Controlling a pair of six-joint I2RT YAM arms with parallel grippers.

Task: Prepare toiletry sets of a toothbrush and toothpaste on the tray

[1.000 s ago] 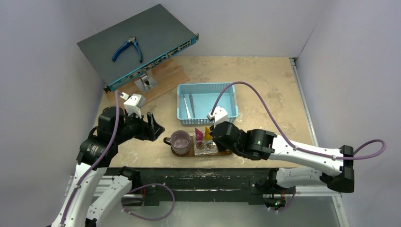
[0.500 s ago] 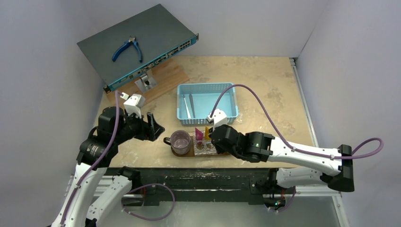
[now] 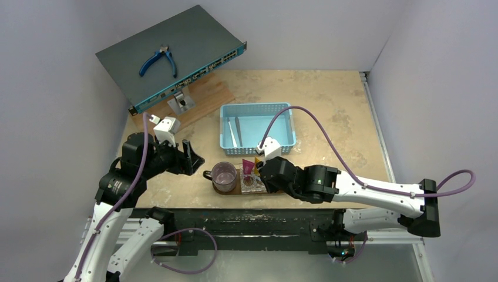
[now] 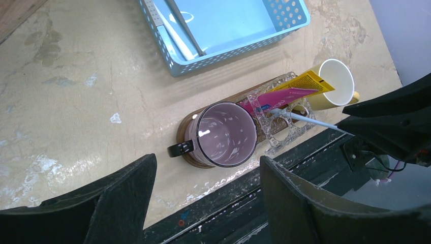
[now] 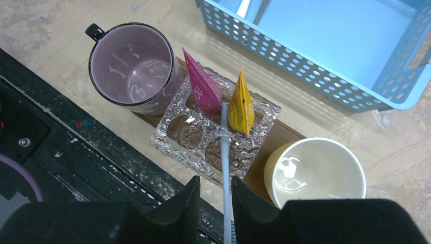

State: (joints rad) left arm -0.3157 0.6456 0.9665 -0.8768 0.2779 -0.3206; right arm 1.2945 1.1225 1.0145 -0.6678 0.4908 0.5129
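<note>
Over on the left, the left pincer point(image 3: 192, 157) hangs wide open above the bench point(image 3: 329, 106), apart from the tray point(image 5: 284, 133). On the tray, a purple mug point(image 5: 133, 66) sits at the left end, right beside a clear glass holder point(image 5: 201, 136). A pink tube point(image 5: 202, 89) and a yellow tube point(image 5: 241, 104) stand in its back holes. A brush point(image 5: 224, 147) points its far end between the tubes, with its handle between the jaws of the right pincer point(image 5: 215, 179). They are released, a shade wider than the handle. A cream cup point(image 5: 315, 170) takes the tray's right end. Spare brushes point(image 4: 183, 25) lie in the blue basket point(image 5: 315, 76) behind.
</note>
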